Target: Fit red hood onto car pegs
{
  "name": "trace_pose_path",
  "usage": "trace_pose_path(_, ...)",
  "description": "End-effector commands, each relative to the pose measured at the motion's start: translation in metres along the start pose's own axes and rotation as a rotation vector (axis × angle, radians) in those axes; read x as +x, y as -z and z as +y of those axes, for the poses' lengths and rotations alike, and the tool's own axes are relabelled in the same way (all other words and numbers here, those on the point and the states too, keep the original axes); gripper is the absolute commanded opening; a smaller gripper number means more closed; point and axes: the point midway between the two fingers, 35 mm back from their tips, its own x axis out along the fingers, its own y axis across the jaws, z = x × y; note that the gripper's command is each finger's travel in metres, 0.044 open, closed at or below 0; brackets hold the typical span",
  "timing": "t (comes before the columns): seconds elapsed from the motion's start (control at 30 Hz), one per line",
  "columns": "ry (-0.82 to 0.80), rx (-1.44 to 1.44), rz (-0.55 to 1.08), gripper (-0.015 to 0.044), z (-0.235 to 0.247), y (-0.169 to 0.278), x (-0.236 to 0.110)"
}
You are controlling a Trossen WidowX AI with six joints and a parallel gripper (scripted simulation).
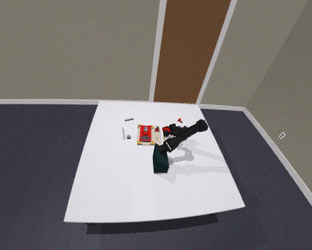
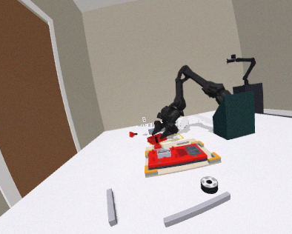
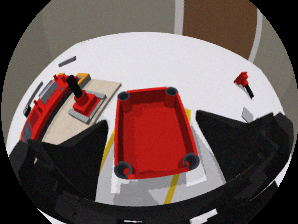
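The red hood [image 3: 152, 131] [image 2: 153, 140] lies on the table with its hollow side up and a dark hole in each corner boss. My gripper [image 3: 152, 119] [image 2: 158, 135] [image 1: 167, 130] is open and hangs just above the hood, one finger on each long side, holding nothing. The red car chassis [image 2: 177, 155] [image 1: 146, 134] [image 3: 47, 104] sits in its beige jig [image 2: 183, 169] [image 3: 103, 91] to the side of the hood. The grey engine block [image 2: 163, 153] is on its deck. The pegs are too small to make out.
A small red part [image 2: 132, 134] [image 1: 180, 119] [image 3: 244, 82] lies beyond the hood. Two grey bars [image 2: 111, 206] [image 2: 196, 209] and a black ring [image 2: 209, 184] lie past the jig. The arm's dark green base block [image 2: 235, 115] [image 1: 161, 160] stands behind.
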Motion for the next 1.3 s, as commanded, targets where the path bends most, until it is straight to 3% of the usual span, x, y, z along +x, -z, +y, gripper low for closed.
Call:
trace_pose_path(0.0, -0.003, -0.004, -0.005, 0.044, 0.001, 0.001, 0.002)
trace_pose_path(0.57, -0.003, -0.004, -0.005, 0.044, 0.001, 0.009, 0.006)
trace_pose_path(0.7, 0.0, 0.0, 0.0, 0.0335, 0.0, 0.008, 0.004)
trace_pose_path(1.0, 0.0, 0.0, 0.0, 0.0275, 0.0, 0.008, 0.004)
trace_pose_path(1.27, -0.001, 0.0, 0.0, 0.0065, -0.002, -0.01, -0.004)
